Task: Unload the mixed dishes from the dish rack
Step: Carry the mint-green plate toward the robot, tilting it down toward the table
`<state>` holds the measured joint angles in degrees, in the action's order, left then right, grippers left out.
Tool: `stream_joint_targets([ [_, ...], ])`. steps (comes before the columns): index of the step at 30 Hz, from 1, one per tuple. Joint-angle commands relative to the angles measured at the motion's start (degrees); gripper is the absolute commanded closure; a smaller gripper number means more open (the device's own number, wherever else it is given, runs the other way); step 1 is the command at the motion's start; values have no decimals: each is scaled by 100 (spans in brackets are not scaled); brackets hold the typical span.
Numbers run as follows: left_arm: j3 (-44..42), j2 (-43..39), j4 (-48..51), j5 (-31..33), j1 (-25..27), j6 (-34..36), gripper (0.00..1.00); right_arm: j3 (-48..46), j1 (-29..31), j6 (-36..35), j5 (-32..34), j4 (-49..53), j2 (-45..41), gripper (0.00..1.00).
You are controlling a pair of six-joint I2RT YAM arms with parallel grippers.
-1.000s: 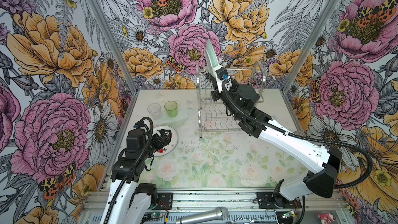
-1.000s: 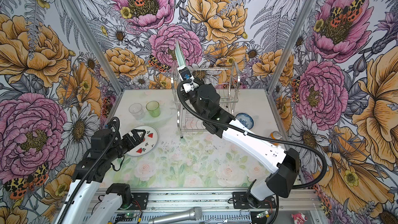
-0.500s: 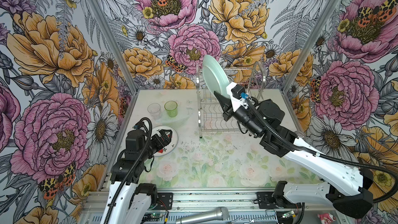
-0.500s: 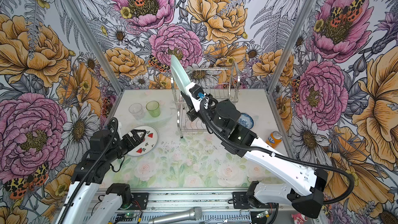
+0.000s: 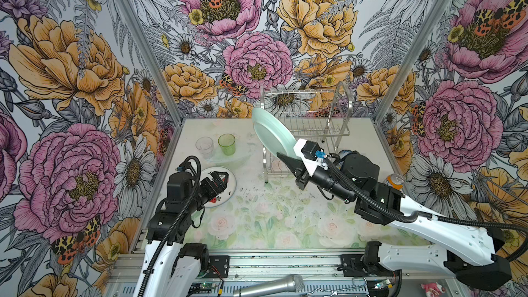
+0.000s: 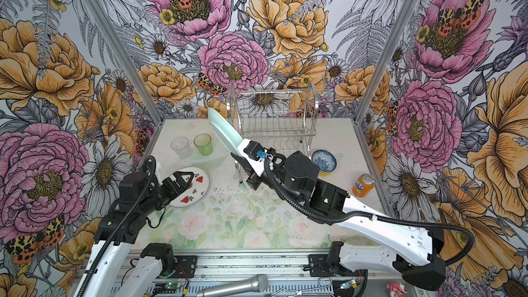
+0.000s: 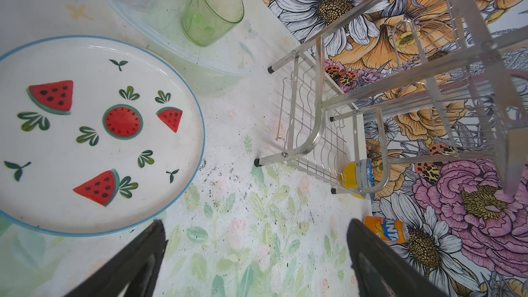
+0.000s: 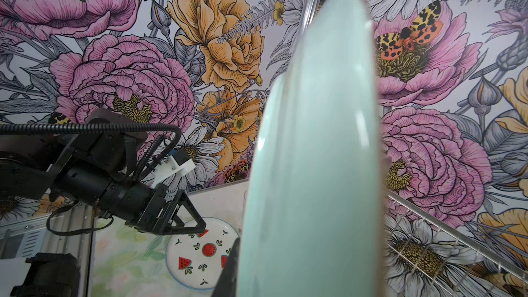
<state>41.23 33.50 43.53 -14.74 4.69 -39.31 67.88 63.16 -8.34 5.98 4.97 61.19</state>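
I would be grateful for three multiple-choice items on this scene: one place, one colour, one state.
1. Relative to the dish rack, the blue-and-white bowl sits: A) on its upper shelf B) outside it, to one side C) beneath it.
2. The plate in the right gripper is: A) pale green B) yellow C) red.
3. The left gripper is: A) shut on a tumbler B) shut on a plate C) open and empty.
Key: 1 B, a top view shows it clear of the rack's wires; 2 A, both top views show that tint; 3 C, the left wrist view shows its jaws wide apart, nothing between.
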Motion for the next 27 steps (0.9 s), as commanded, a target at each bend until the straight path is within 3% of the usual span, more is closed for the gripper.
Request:
stream_joint_targets([
  [1, 109, -44, -11, -165, -58, -125, 1, 77, 127, 102, -154, -719, -301, 100],
  [12, 69, -167, 19, -288, -94, -204, 1, -160, 373, 341, -435, -889, -183, 100],
  [27, 32, -394, 42, -524, -110, -476, 1, -492, 528, 451, 129, -1020, 335, 100],
])
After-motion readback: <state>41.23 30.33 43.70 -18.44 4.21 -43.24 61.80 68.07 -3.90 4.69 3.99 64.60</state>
